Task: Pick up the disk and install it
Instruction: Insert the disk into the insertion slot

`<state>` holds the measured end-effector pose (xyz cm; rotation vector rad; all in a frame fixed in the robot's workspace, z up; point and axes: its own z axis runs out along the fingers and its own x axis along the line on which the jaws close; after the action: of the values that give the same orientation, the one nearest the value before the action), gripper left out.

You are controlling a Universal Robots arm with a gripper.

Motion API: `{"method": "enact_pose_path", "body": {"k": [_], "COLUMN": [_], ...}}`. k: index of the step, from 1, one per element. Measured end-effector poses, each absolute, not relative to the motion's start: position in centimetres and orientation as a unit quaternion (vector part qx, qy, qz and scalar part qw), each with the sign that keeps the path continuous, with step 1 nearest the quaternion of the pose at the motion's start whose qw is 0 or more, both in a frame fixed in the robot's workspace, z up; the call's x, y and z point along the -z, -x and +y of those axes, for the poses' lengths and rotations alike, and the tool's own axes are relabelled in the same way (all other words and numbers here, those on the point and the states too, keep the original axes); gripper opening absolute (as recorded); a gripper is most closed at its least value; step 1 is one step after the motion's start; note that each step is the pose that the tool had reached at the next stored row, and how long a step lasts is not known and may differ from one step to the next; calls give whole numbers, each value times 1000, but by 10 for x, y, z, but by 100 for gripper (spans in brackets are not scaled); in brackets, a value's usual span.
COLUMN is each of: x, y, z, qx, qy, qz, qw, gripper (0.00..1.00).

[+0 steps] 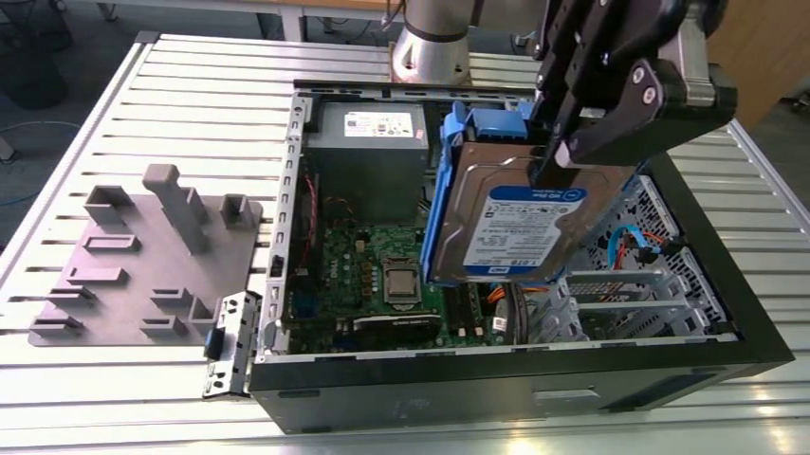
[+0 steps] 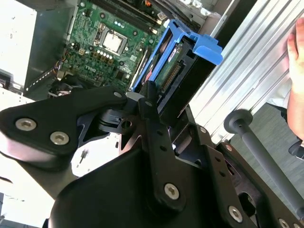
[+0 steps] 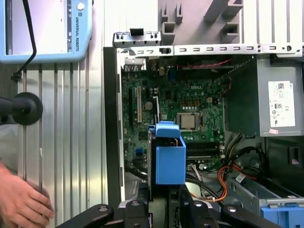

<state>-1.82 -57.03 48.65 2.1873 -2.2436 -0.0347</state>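
The disk (image 1: 513, 223) hangs tilted on edge above the open computer case (image 1: 506, 379), its blue-and-white label facing the exterior camera and blue plastic rails along its sides. My gripper (image 1: 553, 169) is shut on the disk's upper end. In both wrist views the disk (image 2: 183, 61) (image 3: 169, 159) juts out from the black fingers (image 2: 151, 114) over the motherboard (image 3: 190, 109). The disk sits over the case's middle, just to the exterior view's left of the perforated drive cage (image 1: 658, 246).
A grey power-supply box (image 1: 367, 142) with a white sticker fills the case's far corner. A grey fixture plate (image 1: 139, 256) with upright pegs lies on the slatted table to the exterior view's left. A person's hand (image 3: 23, 202) and a pendant (image 3: 45, 28) show beside the case.
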Motion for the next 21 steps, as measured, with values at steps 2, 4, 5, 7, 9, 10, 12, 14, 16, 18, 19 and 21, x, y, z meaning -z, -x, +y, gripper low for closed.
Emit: {"method": "enact_pose_path", "body": {"k": [2,4,5,7,9,10,12,14,16,18,19,21], "x": [-486,-486,-486,-486,-486,-486,-485,-485,-484,-484,-483,-482], "y": [12,3,-2,-11,-20,-24,-34,-43,-52,-61,-65,-74], "z": [-570,-570,-570,-570,-570,-570,-570,-570,-570,-570,-570,-570], "qx": [11,11,11,11,12,12,12,12,13,13,13,13], "qy": [-698,-698,-698,-698,-698,-698,-698,-698,-698,-698,-698,-698], "qz": [-716,-716,-716,-716,-716,-716,-716,-716,-716,-716,-716,-716], "qw": [4,4,4,5,5,5,5,5,6,6,6,6], "gripper": [35,35,35,35,35,35,35,35,35,35,35,35]}}
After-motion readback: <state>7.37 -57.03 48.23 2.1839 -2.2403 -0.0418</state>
